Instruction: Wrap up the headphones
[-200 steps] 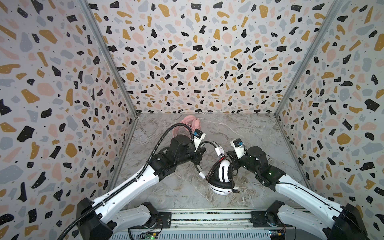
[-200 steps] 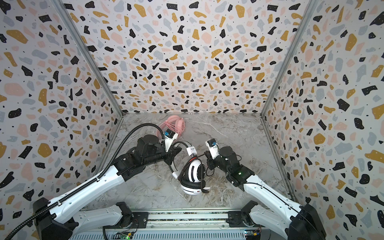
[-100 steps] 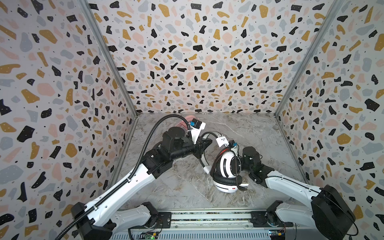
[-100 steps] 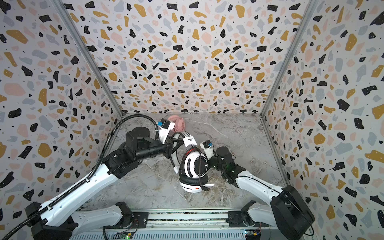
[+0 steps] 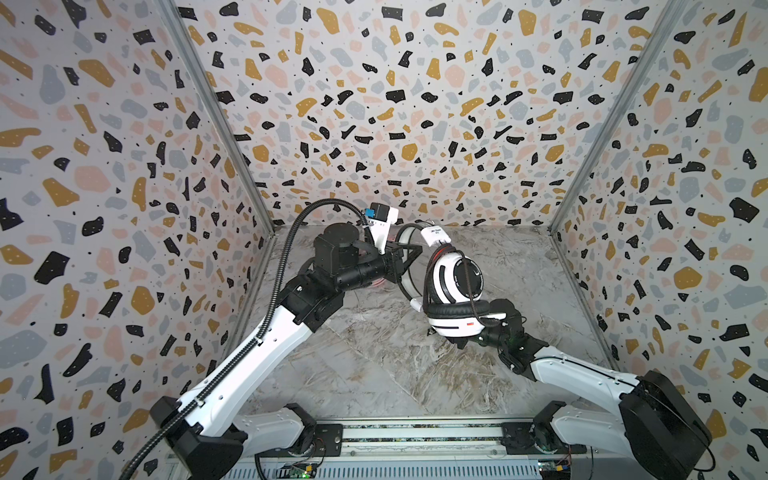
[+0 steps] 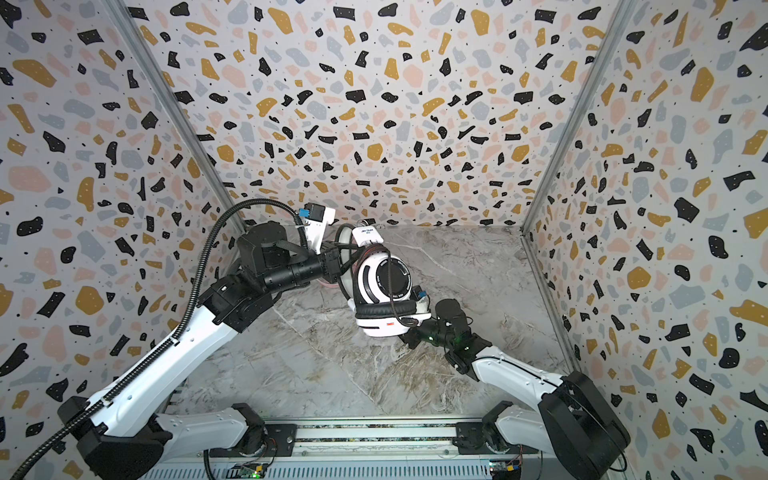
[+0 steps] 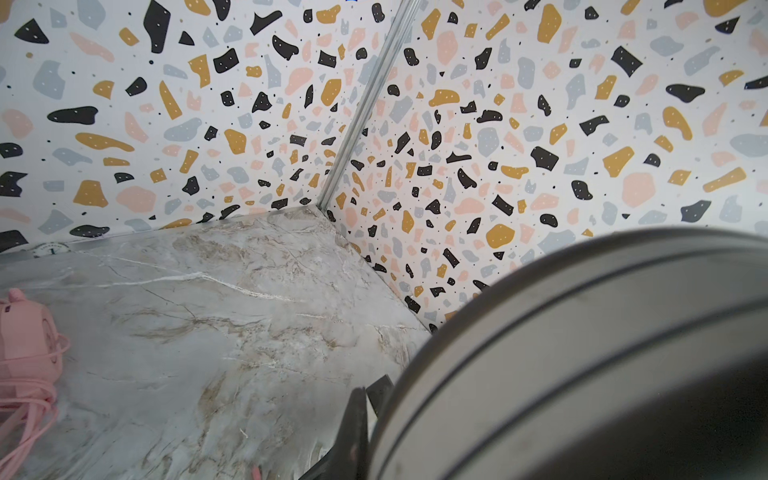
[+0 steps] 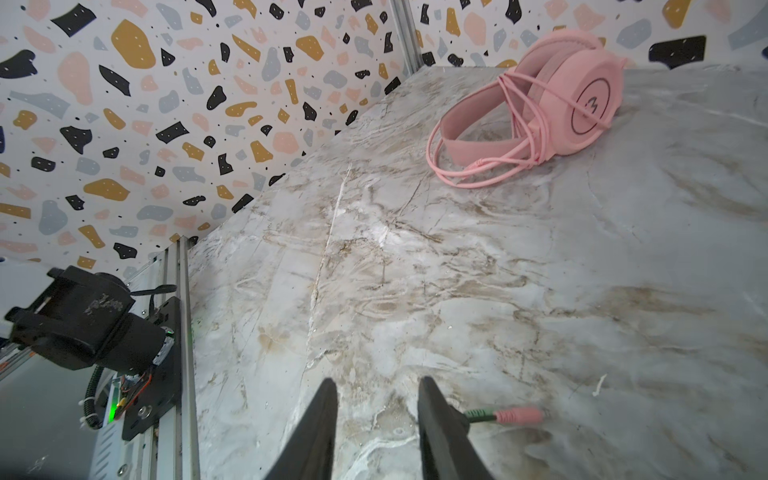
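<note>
The white-and-black headphones [image 5: 451,286] hang in the air above the table's middle, ear cups stacked, black cable [image 5: 468,286] running across them. My left gripper [image 5: 409,254] is shut on their headband [image 7: 582,353], which fills the lower right of the left wrist view. My right gripper [image 8: 378,399] is open and empty; in both top views it sits low under the lower ear cup [image 6: 386,324], mostly hidden. A pink-and-green plug [image 8: 509,414] hangs in the air just outside one finger. The pink headphones [image 8: 561,104], cable looped round them, lie near the back wall, mostly hidden behind the left arm in both top views.
Terrazzo walls [image 5: 395,124] close in the marble table [image 5: 374,365] on three sides. The arms' mounting rail [image 5: 415,434] runs along the front edge. The left arm's base [image 8: 83,328] shows in the right wrist view, beside the table's edge.
The left arm has raised the white-and-black headphones higher and further back. The right gripper slid in under the ear cups and opened.
</note>
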